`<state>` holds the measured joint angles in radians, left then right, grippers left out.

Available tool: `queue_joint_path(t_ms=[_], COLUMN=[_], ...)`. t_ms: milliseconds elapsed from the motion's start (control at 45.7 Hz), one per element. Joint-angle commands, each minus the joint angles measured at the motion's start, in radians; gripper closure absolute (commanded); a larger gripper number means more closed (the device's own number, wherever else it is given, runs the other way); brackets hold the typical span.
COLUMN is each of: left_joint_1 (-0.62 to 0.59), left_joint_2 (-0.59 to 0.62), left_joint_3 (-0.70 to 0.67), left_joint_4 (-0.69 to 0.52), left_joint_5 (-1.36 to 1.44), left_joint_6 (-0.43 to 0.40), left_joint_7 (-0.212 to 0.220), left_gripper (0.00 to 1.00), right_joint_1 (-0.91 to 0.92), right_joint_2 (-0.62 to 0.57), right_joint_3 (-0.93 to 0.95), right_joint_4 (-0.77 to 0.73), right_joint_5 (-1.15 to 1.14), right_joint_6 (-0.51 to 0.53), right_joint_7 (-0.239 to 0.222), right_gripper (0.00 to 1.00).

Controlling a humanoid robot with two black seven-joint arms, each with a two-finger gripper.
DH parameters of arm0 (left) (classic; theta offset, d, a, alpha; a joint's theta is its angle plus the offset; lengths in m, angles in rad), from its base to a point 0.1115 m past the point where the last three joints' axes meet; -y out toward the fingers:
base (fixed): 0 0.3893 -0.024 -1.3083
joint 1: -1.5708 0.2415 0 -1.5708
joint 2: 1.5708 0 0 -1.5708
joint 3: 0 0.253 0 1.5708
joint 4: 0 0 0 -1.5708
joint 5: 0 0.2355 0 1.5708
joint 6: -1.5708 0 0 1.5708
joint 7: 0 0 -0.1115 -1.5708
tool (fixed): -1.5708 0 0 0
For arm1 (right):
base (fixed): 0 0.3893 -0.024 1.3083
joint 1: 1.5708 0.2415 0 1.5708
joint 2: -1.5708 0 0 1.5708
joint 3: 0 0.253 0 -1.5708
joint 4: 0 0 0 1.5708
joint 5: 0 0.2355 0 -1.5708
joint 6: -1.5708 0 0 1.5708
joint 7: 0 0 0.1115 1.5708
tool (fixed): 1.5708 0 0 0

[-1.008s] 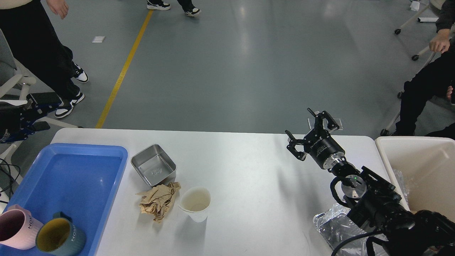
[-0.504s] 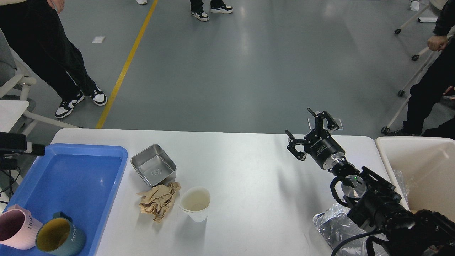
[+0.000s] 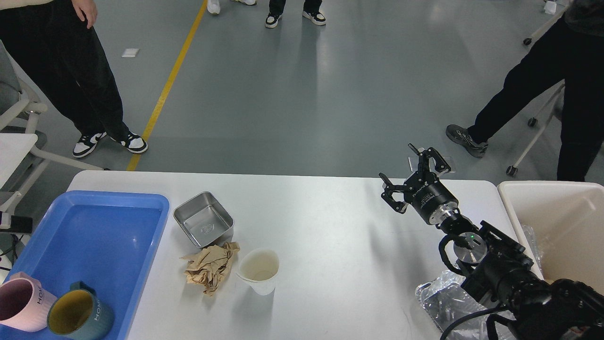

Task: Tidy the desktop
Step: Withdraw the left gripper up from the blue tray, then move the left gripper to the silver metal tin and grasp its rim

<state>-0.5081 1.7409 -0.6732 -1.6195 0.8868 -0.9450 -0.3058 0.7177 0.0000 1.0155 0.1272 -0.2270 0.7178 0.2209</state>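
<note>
The white desktop [image 3: 330,226] fills the lower view. On it lie a square steel pan [image 3: 204,225], a crumpled brown paper [image 3: 210,267] and a white paper cup [image 3: 258,270], close together left of centre. My right gripper [image 3: 411,171] is open and empty, held above the desktop's far right part. A crinkled foil tray [image 3: 439,302] lies under my right arm at the front right. My left gripper just shows at the left edge.
A blue tray [image 3: 94,236] at the left holds a pink mug [image 3: 19,307] and a teal mug [image 3: 78,314]. A beige bin [image 3: 561,226] stands at the right edge. People stand on the floor beyond the table.
My right arm and the things on the desktop have not moved. People behind the table have walked; one now stands at the far right.
</note>
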Motion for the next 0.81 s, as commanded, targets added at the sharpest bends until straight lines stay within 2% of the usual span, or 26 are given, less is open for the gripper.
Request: queue_joint_path(t_ms=[0, 175, 263, 307, 394, 438, 504, 570, 679, 789], left_joint_1=[-0.003, -0.003, 0.005, 0.011, 0.016, 0.014, 0.010, 0.014, 0.013, -0.006], left_joint_2=[-0.001, -0.017, -0.073, -0.125, -0.275, -0.372, -0.509, -0.615, -0.786, -0.952], left_joint_3=[0.001, 0.003, 0.004, 0.004, 0.012, 0.021, 0.021, 0.026, 0.041, 0.053], left_joint_4=[0.006, 0.024, 0.046, 0.053, 0.082, 0.108, 0.148, 0.190, 0.309, 0.408], left_joint_5=[0.000, 0.000, 0.003, 0.003, 0.000, 0.001, 0.011, 0.026, 0.130, 0.199], left_joint_6=[0.003, 0.034, 0.142, 0.230, 0.379, 0.437, 0.498, 0.551, 0.632, 0.649], left_joint_7=[0.001, 0.011, 0.057, 0.117, 0.285, 0.355, 0.430, 0.474, 0.488, 0.490], left_gripper=[0.07, 0.07, 0.07, 0.07, 0.07, 0.07, 0.07, 0.07, 0.07, 0.07], right_joint_1=[0.000, 0.000, 0.000, 0.000, 0.000, 0.000, 0.000, -0.001, -0.001, -0.004], right_joint_2=[-0.002, -0.002, -0.002, 0.001, -0.002, -0.002, -0.002, -0.002, -0.002, -0.003], right_joint_3=[0.000, 0.000, 0.000, 0.000, 0.000, 0.000, 0.000, 0.000, 0.000, 0.000], right_joint_4=[0.000, 0.000, 0.000, 0.002, 0.020, 0.026, 0.035, 0.040, 0.041, 0.041], right_joint_5=[0.000, 0.000, -0.002, 0.000, -0.002, -0.002, -0.002, -0.002, -0.002, -0.002], right_joint_6=[0.000, 0.000, 0.000, 0.000, 0.000, -0.001, -0.001, -0.003, -0.001, -0.001], right_joint_7=[0.000, 0.000, 0.000, 0.000, 0.000, -0.002, -0.002, -0.002, -0.002, -0.002], right_gripper=[0.00, 0.00, 0.00, 0.00, 0.00, 0.00, 0.00, 0.00, 0.00, 0.00])
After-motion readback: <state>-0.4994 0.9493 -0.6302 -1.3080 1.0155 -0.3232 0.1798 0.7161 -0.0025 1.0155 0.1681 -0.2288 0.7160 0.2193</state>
